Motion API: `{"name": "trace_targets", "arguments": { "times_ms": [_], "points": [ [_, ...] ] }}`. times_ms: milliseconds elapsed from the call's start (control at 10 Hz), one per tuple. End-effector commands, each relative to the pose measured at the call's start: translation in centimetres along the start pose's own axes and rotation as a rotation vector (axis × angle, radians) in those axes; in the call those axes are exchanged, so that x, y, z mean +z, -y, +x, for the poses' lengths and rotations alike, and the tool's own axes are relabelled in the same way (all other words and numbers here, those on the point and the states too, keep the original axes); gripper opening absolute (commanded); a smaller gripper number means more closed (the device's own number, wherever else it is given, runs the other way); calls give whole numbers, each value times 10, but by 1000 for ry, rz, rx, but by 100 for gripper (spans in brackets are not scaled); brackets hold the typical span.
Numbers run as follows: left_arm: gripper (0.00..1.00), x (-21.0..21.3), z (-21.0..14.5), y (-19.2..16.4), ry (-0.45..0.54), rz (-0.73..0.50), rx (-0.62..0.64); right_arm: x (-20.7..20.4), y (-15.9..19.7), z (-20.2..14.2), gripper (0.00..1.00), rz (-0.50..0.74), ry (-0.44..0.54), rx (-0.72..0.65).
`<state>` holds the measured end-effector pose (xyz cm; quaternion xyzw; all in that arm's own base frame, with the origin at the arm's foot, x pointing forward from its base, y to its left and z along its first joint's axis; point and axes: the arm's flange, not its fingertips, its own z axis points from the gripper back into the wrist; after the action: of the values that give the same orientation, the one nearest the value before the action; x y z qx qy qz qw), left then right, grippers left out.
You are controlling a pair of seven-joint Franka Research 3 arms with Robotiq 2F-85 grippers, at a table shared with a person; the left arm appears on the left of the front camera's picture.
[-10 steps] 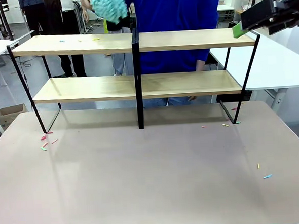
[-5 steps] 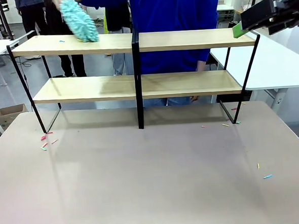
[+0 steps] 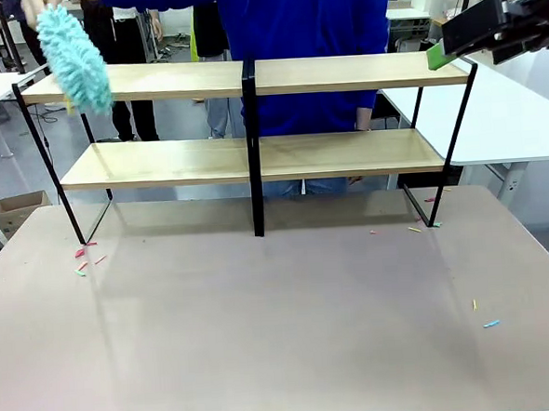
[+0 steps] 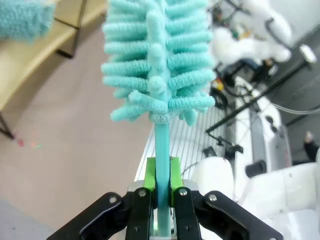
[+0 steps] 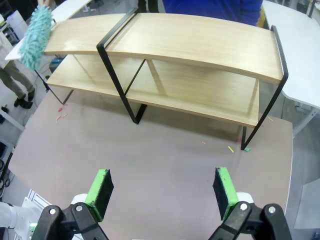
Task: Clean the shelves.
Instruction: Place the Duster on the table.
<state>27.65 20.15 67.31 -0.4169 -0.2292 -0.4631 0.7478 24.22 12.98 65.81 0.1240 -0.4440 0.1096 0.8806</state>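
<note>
My left gripper has its fingers clamped on a teal duster; the right gripper hangs open above the tabletop. The shelves stand at its far edge — the person's duster sweeps their left end, so reaching in risks a collision

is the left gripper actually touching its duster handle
Touching: the left wrist view shows the left gripper with its green pads clamped on the duster handle.

Both boards of the shelves bare with room to reach in, black middle post splitting each, person's fluffy teal duster blocking the top left end, tabletop in front wide open
</note>
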Motion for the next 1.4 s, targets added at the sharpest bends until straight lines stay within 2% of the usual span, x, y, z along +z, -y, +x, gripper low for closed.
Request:
{"name": "trace_targets", "arguments": {
  "times_ms": [0,100,200,300,400,500,600,700,800,1100,1200,1300],
  "points": [
    [13,-13,-3,19,-56,-60,-156,12,13,-4,100,74,-20,-28],
    [13,-11,-7,20,-49,-43,-140,11,18,-10,100,76,-11,-58],
    [13,-8,-11,18,-33,-24,-122,8,18,-14,100,18,6,-105],
    [13,13,-25,18,-7,-53,-133,9,10,-2,100,32,-8,-30],
    [13,58,-57,25,142,-32,-143,9,10,-2,100,32,-8,-30],
    [13,108,-104,34,342,87,-73,9,10,-2,100,32,-8,-30],
    [13,133,-139,41,433,129,-24,9,10,-2,100,32,-8,-30],
    [13,140,-158,43,485,165,24,9,10,-2,100,32,-8,-30],
    [13,139,-165,42,493,151,33,9,10,-2,100,32,-8,-30],
    [13,130,-154,30,429,92,16,9,10,-2,100,32,-8,-30],
    [13,126,-147,29,393,72,5,9,10,-2,100,32,-8,-30],
    [13,111,-131,28,304,36,-30,9,10,-2,100,32,-8,-30]
  ]
}}
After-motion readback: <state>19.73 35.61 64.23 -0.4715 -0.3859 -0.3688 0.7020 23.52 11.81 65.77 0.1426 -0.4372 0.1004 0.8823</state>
